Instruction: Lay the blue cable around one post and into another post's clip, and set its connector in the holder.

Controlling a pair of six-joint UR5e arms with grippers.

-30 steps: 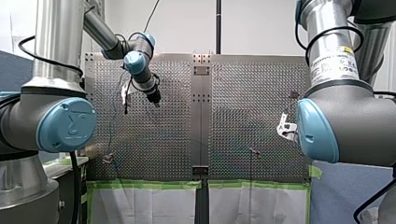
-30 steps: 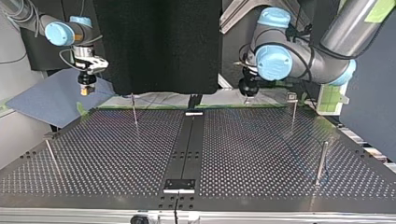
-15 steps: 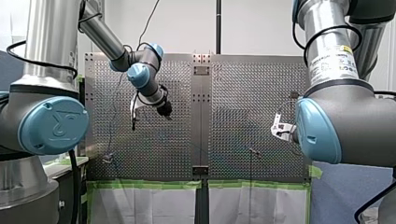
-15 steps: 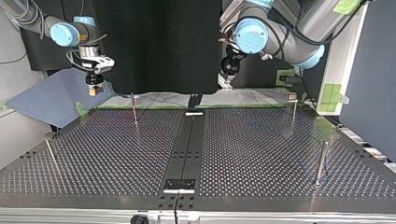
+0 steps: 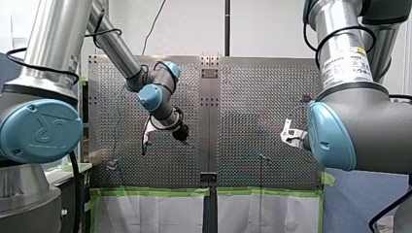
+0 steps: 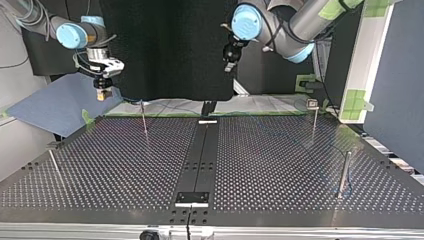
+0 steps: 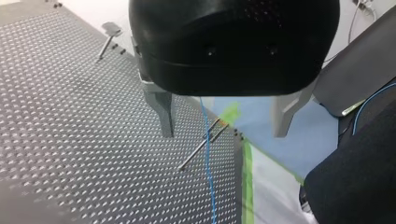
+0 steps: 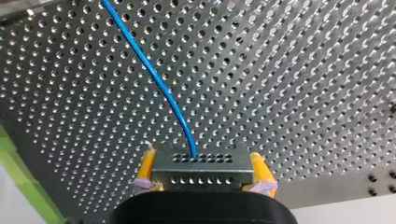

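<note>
My right gripper (image 8: pixel 201 161) is shut on a dark grey connector (image 8: pixel 201 170), clamped between its yellow pads (image 8: pixel 146 168). The blue cable (image 8: pixel 154 74) runs from the connector out over the perforated plate. In the top view this gripper (image 6: pixel 102 93) hangs above the table's far left corner, near a thin post (image 6: pixel 144 117). My left gripper (image 7: pixel 223 135) is open, its metal fingers (image 7: pixel 163 114) apart with nothing held. The cable (image 7: pixel 208 158) passes below it, beside a slim clip-topped post (image 7: pixel 201 148). In the top view the left gripper (image 6: pixel 229 60) sits high over the far edge.
More posts stand on the perforated table (image 6: pixel 280 165): one at the far right (image 6: pixel 314 117), a thicker one at the near right (image 6: pixel 345 172), one at the near left (image 6: pixel 54 165). A black strip (image 6: pixel 200 160) with a plate (image 6: pixel 191 197) runs down the middle. Green tape (image 5: pixel 155 192) edges the table.
My left arm has swung towards the table's middle, leftward and higher in the top view. My right gripper has shifted slightly inward, still shut on the connector.
</note>
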